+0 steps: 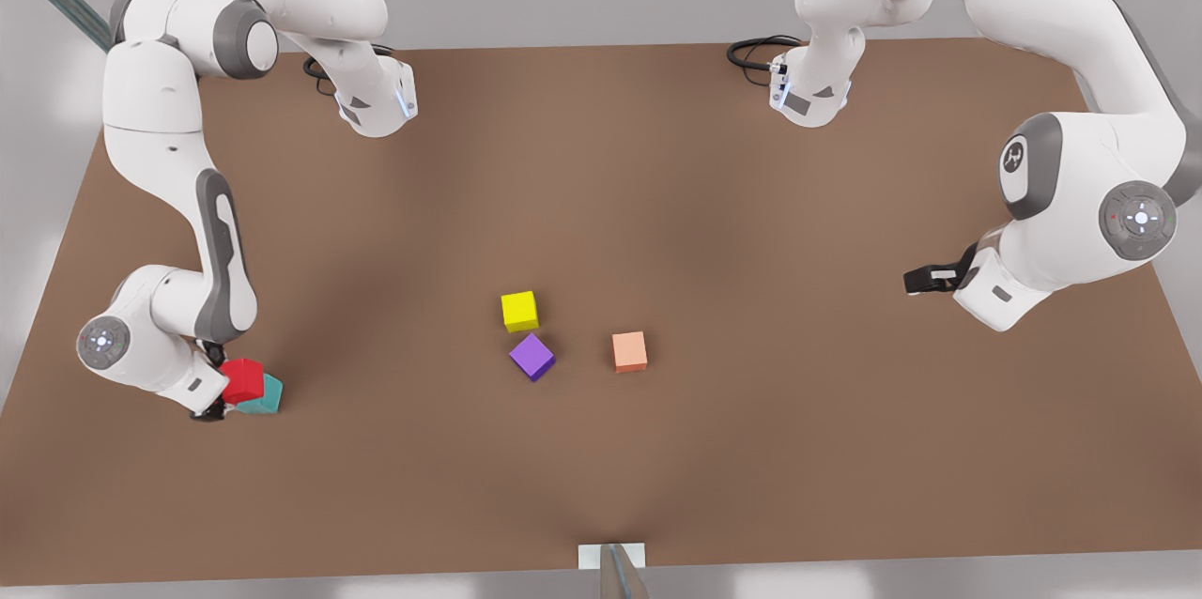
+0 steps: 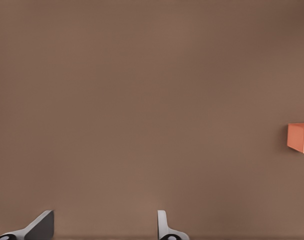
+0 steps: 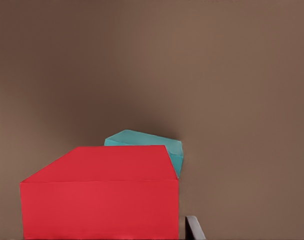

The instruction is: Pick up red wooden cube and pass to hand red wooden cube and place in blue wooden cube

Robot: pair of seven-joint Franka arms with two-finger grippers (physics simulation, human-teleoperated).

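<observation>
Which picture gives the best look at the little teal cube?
The front view: the teal cube sits on the table, partly covered by the red cube between the right gripper's open fingers. In the right wrist view, red hides most of it.

blue wooden cube (image 3: 157,145) mostly behind red wooden cube (image 3: 99,192), peach cube (image 2: 300,137) cut by frame edge

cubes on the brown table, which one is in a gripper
None is gripped; the red wooden cube rests on the teal cube, between the right gripper's open fingers; yellow, purple and peach cubes lie untouched mid-table.
</observation>
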